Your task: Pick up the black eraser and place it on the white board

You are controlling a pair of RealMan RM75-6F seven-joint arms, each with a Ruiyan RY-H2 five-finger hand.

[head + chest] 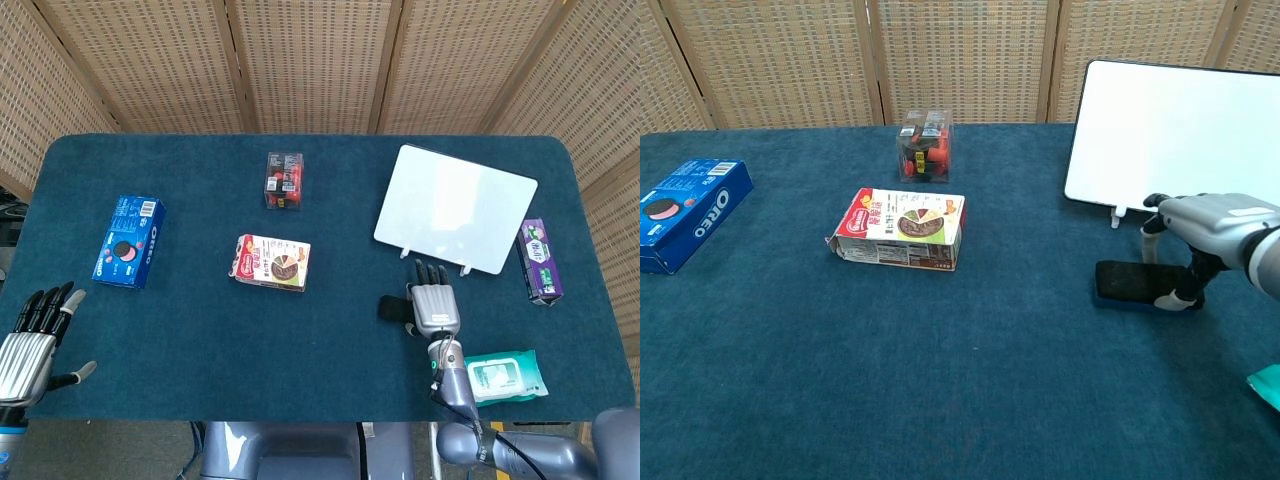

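- The left hand [28,345] hangs at the near left corner of the desk [200,330], fingers spread and holding nothing, well apart from every task item.
- A blue cookie box [128,241], a snack carton [273,262] and a clear box of small items [284,179] lie across the left and middle of the desk, none of them near the work.
- The black eraser [1128,284] lies flat on the desk just in front of the white board [456,207], its long axis running left to right.
- The right hand [1200,245] is by far the nearer one: it arches over the eraser's right end, palm down, fingertips [1170,297] planted at the eraser's edges. It appears to pinch that end, though the eraser looks to be resting on the desk, not lifted.
- The board lies just beyond the hand, away from the robot and slightly right, so the coming move is probably a short lift and carry forward.
- A wipes pack [503,376] sits near the right wrist.
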